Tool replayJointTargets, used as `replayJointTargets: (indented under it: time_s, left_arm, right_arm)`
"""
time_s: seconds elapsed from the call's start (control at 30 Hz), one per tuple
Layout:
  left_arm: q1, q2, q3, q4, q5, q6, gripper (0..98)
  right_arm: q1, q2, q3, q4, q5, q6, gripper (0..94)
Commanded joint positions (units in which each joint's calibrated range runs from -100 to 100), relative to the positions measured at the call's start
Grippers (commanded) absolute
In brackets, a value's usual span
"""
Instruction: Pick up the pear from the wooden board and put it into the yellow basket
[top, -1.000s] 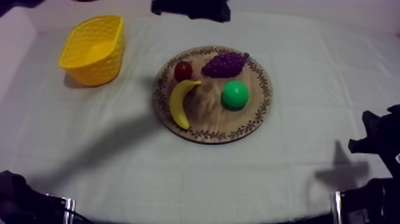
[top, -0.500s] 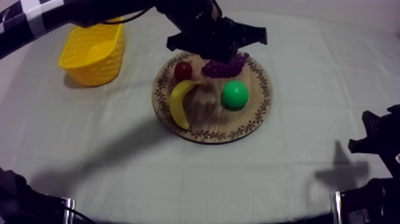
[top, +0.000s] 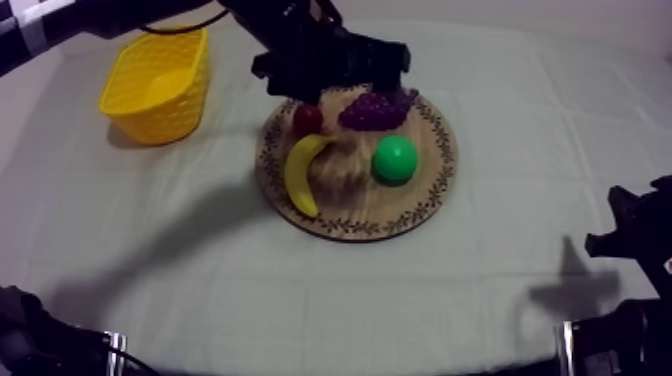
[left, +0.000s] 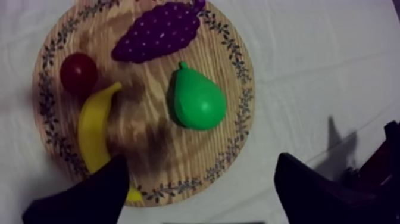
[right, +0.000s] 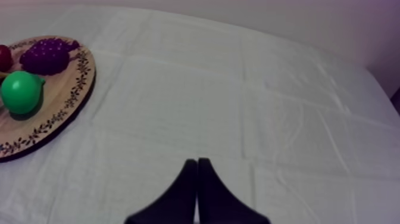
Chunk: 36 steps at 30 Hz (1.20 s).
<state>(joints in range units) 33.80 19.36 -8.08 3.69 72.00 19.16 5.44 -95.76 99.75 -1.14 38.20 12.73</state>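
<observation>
Left gripper (left: 200, 167) has edged toward the basket (top: 150, 95) — fingers spread; pear (left: 197, 102) glossy green — right gripper (right: 197, 162) clenched.

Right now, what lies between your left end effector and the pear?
In the left wrist view, just bare wood of the board lies between the open left end effector and the pear. The banana sits off to the side, by one finger.

Swung in from the surface's far left corner: left black pincer (top: 333, 68), now above the far rim of the round patterned wooden board (top: 360, 228), lately drifted slightly left.
</observation>
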Motion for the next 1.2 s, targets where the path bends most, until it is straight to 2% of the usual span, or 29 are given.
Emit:
replayJointTargets:
  time_s: [0.0,0.23,0.43,0.83,1.17]
  left_arm:
    - [0.0,0.7,0.1,0.15,-0.1,-0.9,95.8]
    - [0.1,5.8,-1.4,0.42,0.0,-1.1,95.9]
    - [0.7,12.2,-6.2,0.98,2.9,-0.9,94.4]
    - [0.9,27.1,-21.4,4.57,11.5,-0.7,95.9]
    - [0.3,36.7,-37.1,6.85,18.4,-1.4,95.8]
  right_arm:
    - [0.0,0.0,0.0,0.0,0.0,0.0,0.3]
    - [0.0,0.0,0.0,0.0,0.0,0.0,0.3]
    - [0.0,0.0,0.0,0.0,0.0,0.0,0.3]
    - [0.0,0.0,0.0,0.0,0.0,0.0,0.3]
    - [0.0,0.0,0.0,0.0,0.0,0.0,0.3]
